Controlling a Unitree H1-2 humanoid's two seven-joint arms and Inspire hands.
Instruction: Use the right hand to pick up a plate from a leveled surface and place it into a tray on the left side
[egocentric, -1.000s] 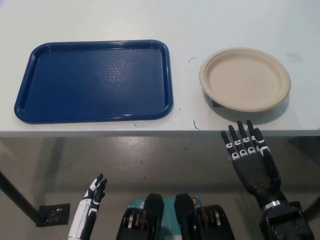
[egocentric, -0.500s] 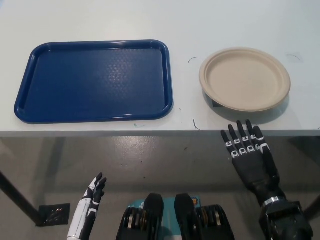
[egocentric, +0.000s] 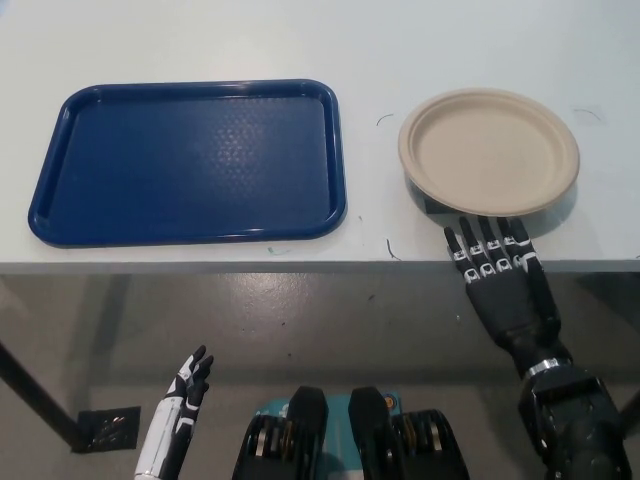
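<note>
A round, beige plate with a raised rim and a matte, paper-like surface lies on the right side of a pale, smooth table, casting a shadow along its near edge. To its left, well apart, sits a blue rectangular tray with rounded corners, a raised lip and a finely pebbled floor, holding nothing. A few small dark marks dot the table between and around them. The black right robot hand reaches over the table's front edge, fingers spread and extended, their tips just at the plate's near rim, grasping nothing. The white left robot hand rests low below the table, fingers loosely apart and empty, above a grey floor.
</note>
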